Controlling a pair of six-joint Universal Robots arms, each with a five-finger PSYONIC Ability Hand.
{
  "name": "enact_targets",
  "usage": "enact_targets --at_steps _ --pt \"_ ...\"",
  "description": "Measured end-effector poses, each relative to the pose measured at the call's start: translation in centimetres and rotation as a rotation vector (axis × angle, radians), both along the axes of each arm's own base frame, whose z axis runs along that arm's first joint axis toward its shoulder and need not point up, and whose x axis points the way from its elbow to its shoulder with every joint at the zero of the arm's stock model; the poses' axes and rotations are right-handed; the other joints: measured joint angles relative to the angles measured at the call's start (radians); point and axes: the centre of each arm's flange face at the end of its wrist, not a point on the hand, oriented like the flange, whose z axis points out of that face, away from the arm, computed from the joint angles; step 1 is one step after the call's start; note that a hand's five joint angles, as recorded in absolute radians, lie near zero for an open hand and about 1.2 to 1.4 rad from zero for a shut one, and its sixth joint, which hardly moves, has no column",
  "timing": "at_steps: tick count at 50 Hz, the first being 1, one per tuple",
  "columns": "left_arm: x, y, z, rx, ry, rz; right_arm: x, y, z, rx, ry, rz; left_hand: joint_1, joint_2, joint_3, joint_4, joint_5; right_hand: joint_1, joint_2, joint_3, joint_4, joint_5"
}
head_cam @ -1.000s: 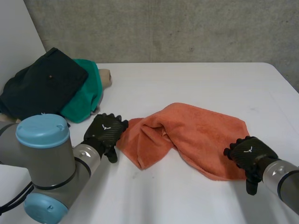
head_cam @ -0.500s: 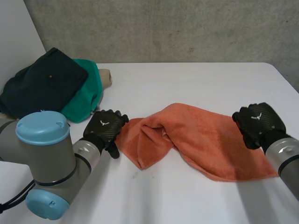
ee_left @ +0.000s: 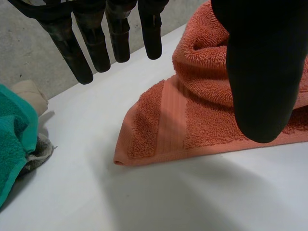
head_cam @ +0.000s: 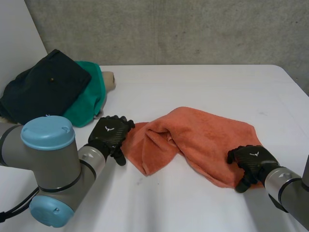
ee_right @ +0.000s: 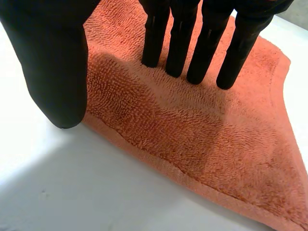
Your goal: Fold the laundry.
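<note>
I saw the orange terry towel (head_cam: 207,137) lying crumpled, bunched into thick folds toward its 9 o'clock end and spread flatter toward 4 o'clock. Well apart at 10 o'clock sat a heap, with a dark garment (head_cam: 46,87) draped over a green cloth (head_cam: 89,99).

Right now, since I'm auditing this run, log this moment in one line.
orange towel: bunched, unfolded | left hand: open, beside towel corner | right hand: open, fingertips on towel near edge

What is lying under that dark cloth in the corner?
A green towel pokes out beneath the dark cloth, with a beige piece beside it; anything deeper is covered.
</note>
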Motion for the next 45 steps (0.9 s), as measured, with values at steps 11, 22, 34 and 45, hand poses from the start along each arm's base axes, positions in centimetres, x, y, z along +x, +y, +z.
enact_targets --at_steps 11,22,34,45 --pt "-0.5 -0.2 0.1 -0.001 0.020 -0.004 0.2 -1.1 1.0 -0.096 -0.037 -0.008 0.000 0.000 0.000 0.000 0.000 0.264 0.607 0.617 0.630 0.639" --pt "-3.0 -1.4 -0.7 0.083 0.150 0.015 0.6 -0.8 11.6 -0.396 -0.161 -0.019 0.000 -0.006 0.000 -0.005 -0.005 0.264 0.607 0.619 0.633 0.639" --pt "-5.2 -0.8 -3.3 0.335 0.181 0.053 0.7 1.7 20.0 -0.555 -0.231 0.040 -0.041 -0.036 -0.035 -0.035 -0.034 0.264 0.616 0.624 0.633 0.646" --pt "-5.6 -0.7 -1.9 0.358 0.218 0.128 0.0 1.3 22.5 -0.642 -0.249 0.026 0.314 0.555 0.455 0.589 0.874 0.264 0.616 0.624 0.633 0.647"
